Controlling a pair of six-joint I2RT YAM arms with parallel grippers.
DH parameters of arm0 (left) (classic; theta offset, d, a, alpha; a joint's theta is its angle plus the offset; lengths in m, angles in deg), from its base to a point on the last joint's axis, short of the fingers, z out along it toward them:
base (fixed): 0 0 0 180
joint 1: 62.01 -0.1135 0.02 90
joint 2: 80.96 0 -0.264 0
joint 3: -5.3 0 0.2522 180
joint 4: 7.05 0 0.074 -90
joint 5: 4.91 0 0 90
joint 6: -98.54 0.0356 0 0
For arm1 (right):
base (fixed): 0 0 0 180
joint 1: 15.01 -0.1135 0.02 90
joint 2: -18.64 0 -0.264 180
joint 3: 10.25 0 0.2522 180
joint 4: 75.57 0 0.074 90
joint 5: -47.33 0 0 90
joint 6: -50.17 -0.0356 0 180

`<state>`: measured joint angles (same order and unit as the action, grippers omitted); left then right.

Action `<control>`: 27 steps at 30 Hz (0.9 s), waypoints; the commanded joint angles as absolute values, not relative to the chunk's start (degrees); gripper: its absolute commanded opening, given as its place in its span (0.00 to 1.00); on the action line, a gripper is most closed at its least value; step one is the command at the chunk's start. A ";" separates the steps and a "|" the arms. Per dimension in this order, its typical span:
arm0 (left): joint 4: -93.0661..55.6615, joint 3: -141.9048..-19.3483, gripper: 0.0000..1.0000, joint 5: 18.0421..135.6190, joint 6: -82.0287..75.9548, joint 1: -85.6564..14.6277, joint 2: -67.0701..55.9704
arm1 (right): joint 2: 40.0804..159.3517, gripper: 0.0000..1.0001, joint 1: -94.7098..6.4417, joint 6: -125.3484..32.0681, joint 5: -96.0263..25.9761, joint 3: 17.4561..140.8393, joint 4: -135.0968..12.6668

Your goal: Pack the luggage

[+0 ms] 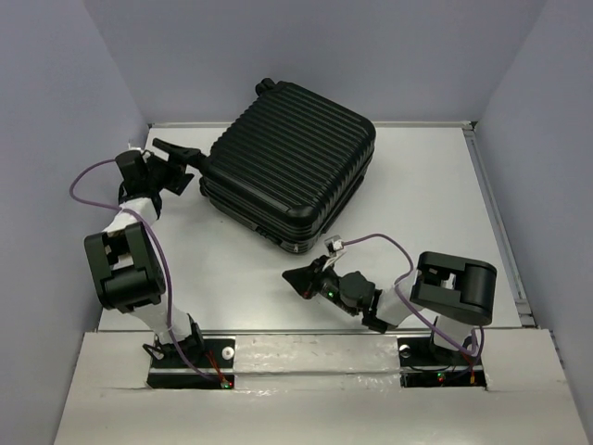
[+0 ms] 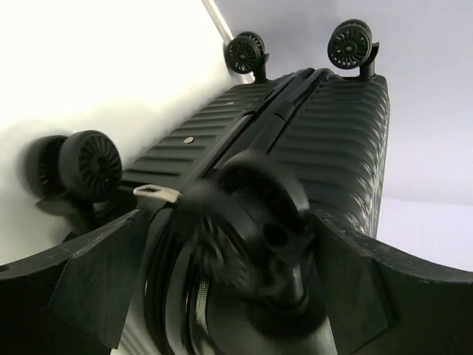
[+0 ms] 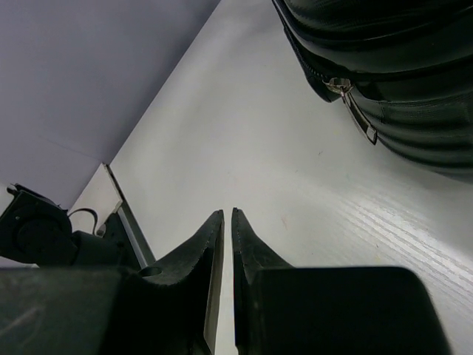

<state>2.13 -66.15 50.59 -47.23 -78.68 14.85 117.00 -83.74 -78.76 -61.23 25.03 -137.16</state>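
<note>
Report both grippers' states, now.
Left gripper: open, straddling a black caster wheel of the black ribbed hard-shell suitcase.
Right gripper: shut, empty.

Even soft light, blurred nearest wheel (image 2: pixel 251 222)

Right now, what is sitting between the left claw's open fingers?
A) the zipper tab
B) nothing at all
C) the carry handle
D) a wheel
D: in the left wrist view, a wheel of the closed suitcase sits between the wide-open fingers of the left gripper; whether they touch it cannot be told.
</note>
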 commanded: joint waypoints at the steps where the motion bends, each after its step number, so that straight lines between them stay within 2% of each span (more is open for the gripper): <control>1: -4.80 -64.10 0.99 57.65 -40.16 -80.56 6.77 | 118.30 0.15 -84.26 -78.06 -60.07 26.19 -142.14; 6: -5.34 -63.30 0.99 57.50 -39.88 -80.47 3.25 | 117.95 0.15 -84.26 -78.32 -59.54 25.14 -143.46; 17: -3.05 -66.98 0.99 52.49 -43.49 -78.89 8.42 | 118.13 0.15 -84.26 -78.23 -59.19 25.31 -142.94; 27: -4.90 -66.46 0.99 54.33 -41.82 -78.01 6.23 | 119.09 0.15 -84.26 -77.97 -58.75 26.37 -142.41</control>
